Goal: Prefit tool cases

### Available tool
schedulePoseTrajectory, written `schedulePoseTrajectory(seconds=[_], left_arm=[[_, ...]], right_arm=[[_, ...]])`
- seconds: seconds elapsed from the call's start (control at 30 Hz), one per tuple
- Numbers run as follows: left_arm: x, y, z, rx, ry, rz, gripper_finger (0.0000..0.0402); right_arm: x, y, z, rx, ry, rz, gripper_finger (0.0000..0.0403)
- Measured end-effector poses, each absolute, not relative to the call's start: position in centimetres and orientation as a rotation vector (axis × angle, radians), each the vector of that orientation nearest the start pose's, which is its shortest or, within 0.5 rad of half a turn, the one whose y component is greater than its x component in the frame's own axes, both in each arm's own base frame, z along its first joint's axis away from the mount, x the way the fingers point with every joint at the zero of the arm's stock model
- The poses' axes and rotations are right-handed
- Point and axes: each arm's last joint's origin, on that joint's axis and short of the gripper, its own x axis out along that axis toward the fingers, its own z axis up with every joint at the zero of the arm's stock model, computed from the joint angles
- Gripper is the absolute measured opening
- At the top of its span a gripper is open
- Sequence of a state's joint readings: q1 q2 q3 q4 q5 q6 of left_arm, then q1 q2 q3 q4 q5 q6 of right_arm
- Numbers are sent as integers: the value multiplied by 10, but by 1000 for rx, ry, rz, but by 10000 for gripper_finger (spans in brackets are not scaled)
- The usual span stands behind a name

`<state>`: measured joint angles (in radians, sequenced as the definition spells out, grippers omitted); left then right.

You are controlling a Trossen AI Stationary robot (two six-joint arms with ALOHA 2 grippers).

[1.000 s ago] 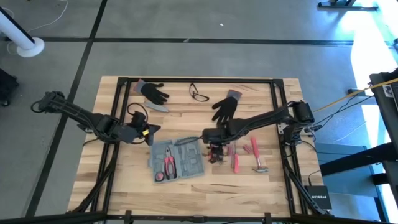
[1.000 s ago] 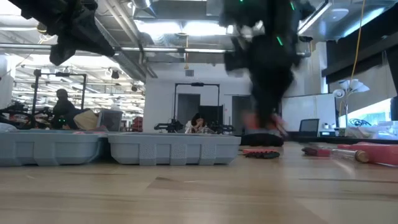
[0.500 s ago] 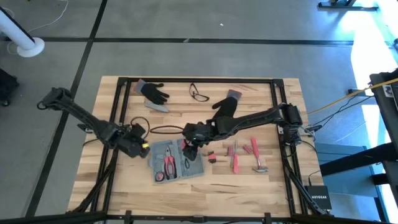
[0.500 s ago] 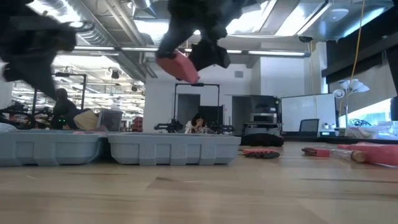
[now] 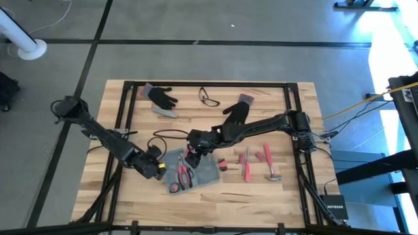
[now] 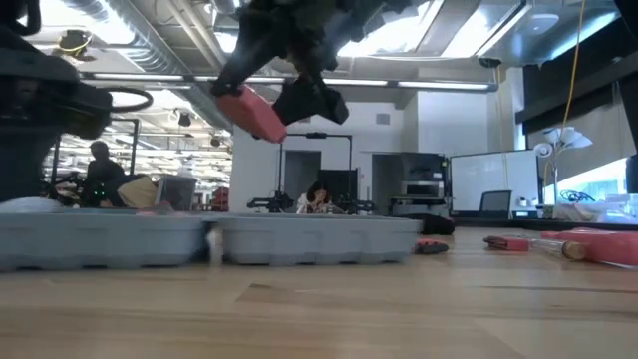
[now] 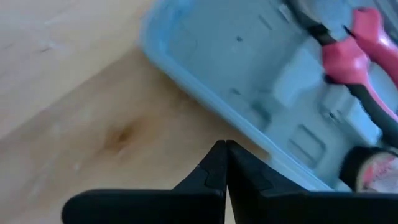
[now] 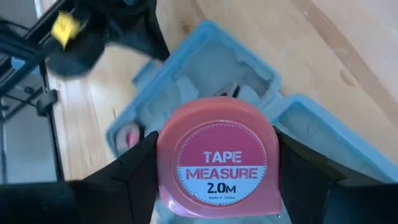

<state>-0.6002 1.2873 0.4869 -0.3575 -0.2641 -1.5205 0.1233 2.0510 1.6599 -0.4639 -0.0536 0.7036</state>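
Step in hand, as judged: loading the open tool case (image 5: 189, 168) with its tools. The case lies open and flat on the table (image 5: 287, 196), towards its near middle, with red-handled pliers (image 5: 182, 175) already seated in one half.

The right gripper (image 5: 192, 149) hangs above the far edge of the case, clear of it. Its fingers are clamped on a red tape measure (image 8: 216, 163), one either side of the round body (the printed face is turned to the wrist camera). In the low view the tape measure (image 6: 251, 112) rides well above the case wall (image 6: 309, 239), not touching it.

The left gripper (image 5: 159, 168) sits low at the case's left edge, fingers pressed together with nothing between them. The left wrist view shows the tips meeting just beside the case rim (image 7: 205, 93); whether they touch it cannot be told. It appears to be steadying or nudging the case.

The next move calls for bringing the tape measure down over its matching recess, squared to the moulding, then opening the fingers. Which recess is meant cannot be told.

Loose red-handled tools (image 5: 256, 162) lie on the table to the right of the case, apparently not yet fitted.
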Motion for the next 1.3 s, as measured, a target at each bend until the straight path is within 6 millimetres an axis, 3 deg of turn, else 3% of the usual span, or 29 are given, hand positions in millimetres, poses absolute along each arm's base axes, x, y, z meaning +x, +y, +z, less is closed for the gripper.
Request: schedulePoseTrajectory(seconds=[0.17, 0.4, 0.53, 0.67, 0.97, 1.13, 1.3], left_arm=[[184, -109, 128, -936, 917, 499, 0], [214, -103, 129, -1035, 644, 479, 0], [222, -99, 130, -1013, 645, 421, 0], [216, -99, 144, -966, 634, 378, 0], [177, -79, 183, -777, 639, 386, 0], [162, -67, 190, -753, 655, 431, 0], [161, -63, 192, -708, 658, 424, 0]], right_arm=[[451, 58, 228, 689, 873, -152, 252], [454, 62, 221, 767, 884, -175, 256], [453, 62, 217, 827, 903, -214, 256], [453, 66, 211, 887, 913, -275, 256], [468, 77, 168, 1093, 908, -390, 256], [473, 74, 159, 1159, 850, -463, 256], [470, 71, 155, 1181, 868, -538, 256]])
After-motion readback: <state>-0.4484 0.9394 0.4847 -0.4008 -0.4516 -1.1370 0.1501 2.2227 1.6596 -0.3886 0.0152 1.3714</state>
